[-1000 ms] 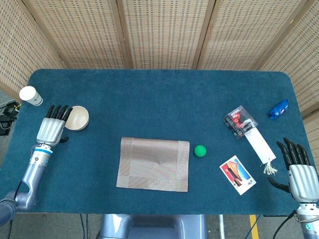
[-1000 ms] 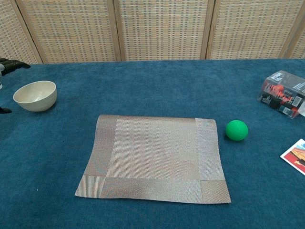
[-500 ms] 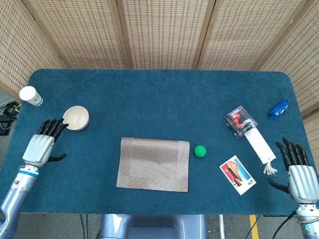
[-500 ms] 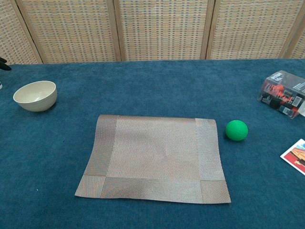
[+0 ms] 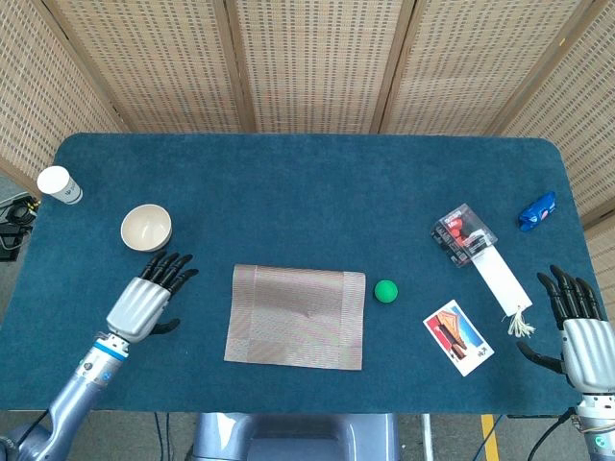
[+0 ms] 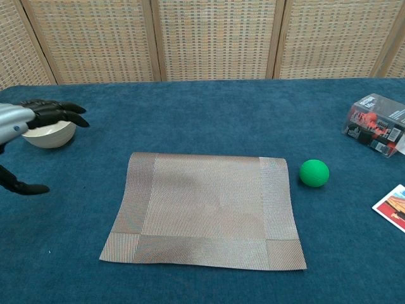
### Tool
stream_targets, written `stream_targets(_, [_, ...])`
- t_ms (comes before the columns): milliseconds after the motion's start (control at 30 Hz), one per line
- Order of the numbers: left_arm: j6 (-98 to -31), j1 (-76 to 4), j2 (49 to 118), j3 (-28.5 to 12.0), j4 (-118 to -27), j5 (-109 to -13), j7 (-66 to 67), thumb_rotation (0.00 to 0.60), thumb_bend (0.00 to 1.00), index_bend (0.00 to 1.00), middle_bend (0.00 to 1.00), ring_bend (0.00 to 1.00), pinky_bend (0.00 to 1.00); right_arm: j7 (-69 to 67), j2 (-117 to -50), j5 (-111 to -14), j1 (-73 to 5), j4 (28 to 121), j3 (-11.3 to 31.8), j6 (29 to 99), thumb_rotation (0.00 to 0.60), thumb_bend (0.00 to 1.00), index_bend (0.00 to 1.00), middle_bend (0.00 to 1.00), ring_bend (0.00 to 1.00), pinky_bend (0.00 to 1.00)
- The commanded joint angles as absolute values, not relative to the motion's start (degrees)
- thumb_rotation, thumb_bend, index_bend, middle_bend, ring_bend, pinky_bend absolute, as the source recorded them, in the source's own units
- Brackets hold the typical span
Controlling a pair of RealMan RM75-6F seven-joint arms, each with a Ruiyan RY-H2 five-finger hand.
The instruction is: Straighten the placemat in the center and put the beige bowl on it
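Observation:
The woven grey-brown placemat (image 5: 296, 316) (image 6: 204, 209) lies flat near the table's front middle, slightly skewed. The beige bowl (image 5: 146, 228) (image 6: 49, 133) stands upright on the blue cloth to the mat's far left. My left hand (image 5: 144, 302) (image 6: 28, 120) hovers open between the bowl and the mat's left edge, fingers spread and holding nothing; in the chest view it partly covers the bowl. My right hand (image 5: 580, 332) is open at the table's front right corner, empty, and out of the chest view.
A green ball (image 5: 385, 291) (image 6: 314, 173) sits just right of the mat. Further right lie a card (image 5: 458, 337), a white strip with a tassel (image 5: 504, 282), a clear packet (image 5: 463, 233) and a blue object (image 5: 537, 211). A paper cup (image 5: 60, 184) stands far left.
My left hand has swung away from the bowl, toward the front and right, and now sits close to the mat's left edge. The bowl, mat and right hand have stayed put.

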State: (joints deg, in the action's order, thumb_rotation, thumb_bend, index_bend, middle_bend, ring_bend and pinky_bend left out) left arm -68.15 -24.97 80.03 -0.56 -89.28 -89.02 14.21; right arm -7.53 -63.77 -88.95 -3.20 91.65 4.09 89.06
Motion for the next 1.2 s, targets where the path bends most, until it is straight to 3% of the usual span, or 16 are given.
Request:
stream_targets(33, [-65.6, -26.0, 82.9, 0.6, -91.0, -88.9, 18.2, 0.6, 0.18, 0.14, 0.0, 0.0, 0.0, -8.0, -63.5, -88.7, -3.2, 91.8, 4.2, 88.9, 0.6, 0.14, 0.07, 0.0, 0.0, 0.0])
stream_targets(433, [-63.8, -25.4, 91.3, 3.7, -88.8, -89.2, 26.2, 0.6, 0.18, 0.15, 0.0, 0.0, 0.0, -9.3, -63.1, -88.8, -3.1, 92.1, 4.1, 88.9, 0.6, 0.14, 0.07, 0.0, 0.0, 0.0])
stream_targets(1200, [-62.5, -25.5, 93.0, 4.2, -85.1, -88.3, 26.7, 0.6, 0.19, 0.15, 0.0, 0.0, 0.0, -9.8, -63.4, -88.5, -3.2, 91.8, 4.2, 88.6, 0.6, 0.14, 0.07, 0.0, 0.0, 0.0])
